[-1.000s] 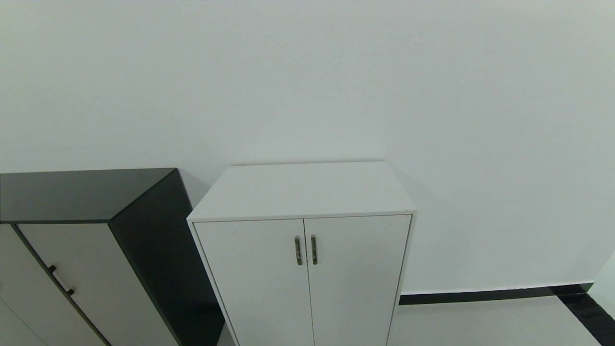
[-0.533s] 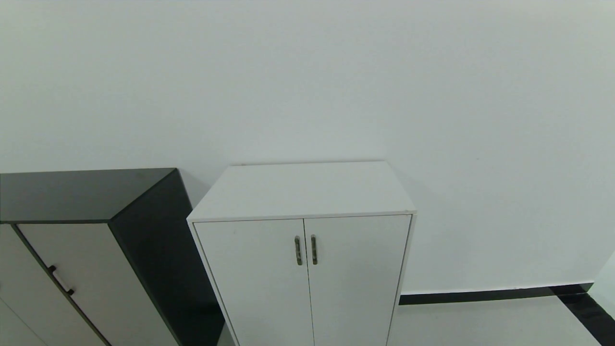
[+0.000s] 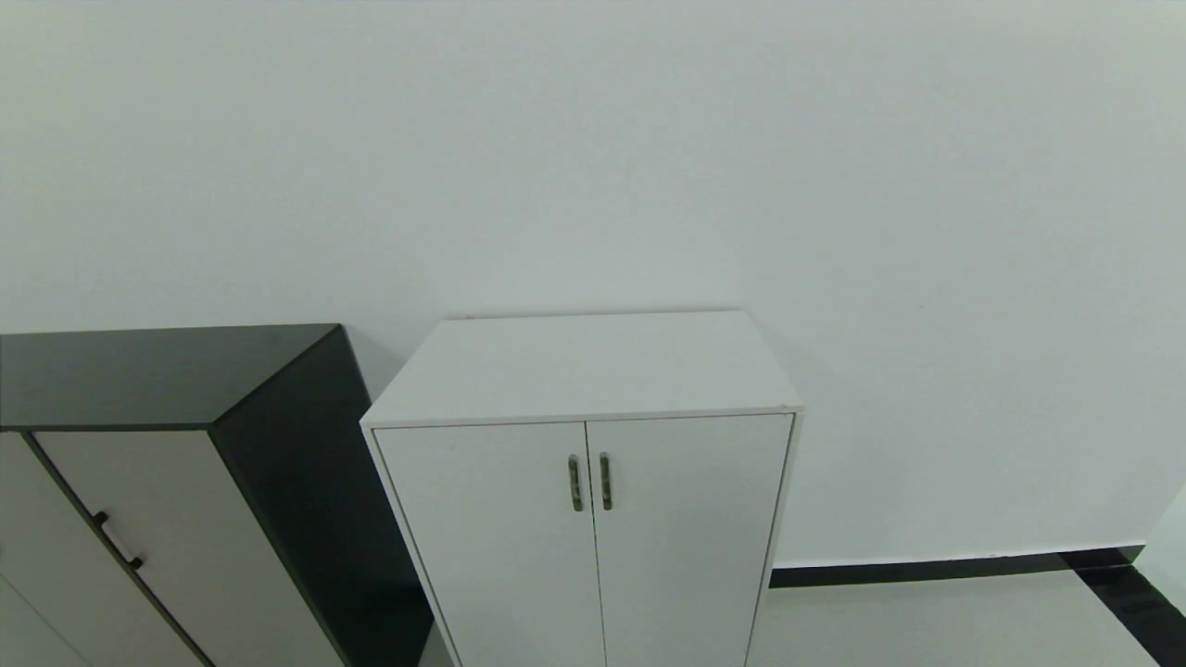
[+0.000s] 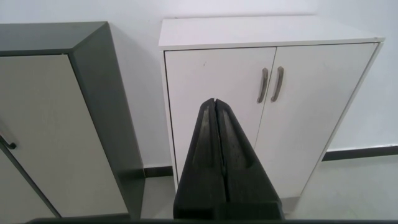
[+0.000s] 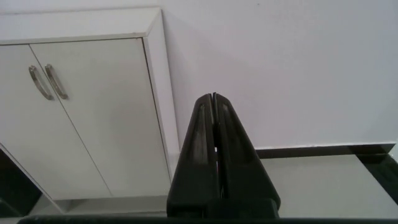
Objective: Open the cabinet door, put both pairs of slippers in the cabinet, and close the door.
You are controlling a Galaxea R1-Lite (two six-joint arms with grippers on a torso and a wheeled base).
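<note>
A white two-door cabinet (image 3: 584, 519) stands against the wall with both doors closed and two metal handles (image 3: 589, 482) side by side at the middle seam. In the left wrist view my left gripper (image 4: 215, 102) is shut with nothing in it, held some way in front of the cabinet (image 4: 267, 106), facing the left door. The right wrist view has my right gripper (image 5: 214, 98) shut and empty too, off the cabinet's (image 5: 87, 106) right side, facing the wall.
A black cabinet (image 3: 176, 463) with a pale door and a dark handle (image 3: 117, 540) stands close on the white cabinet's left. A black skirting strip (image 3: 945, 567) runs along the wall's foot to the right, above light floor (image 3: 927, 621).
</note>
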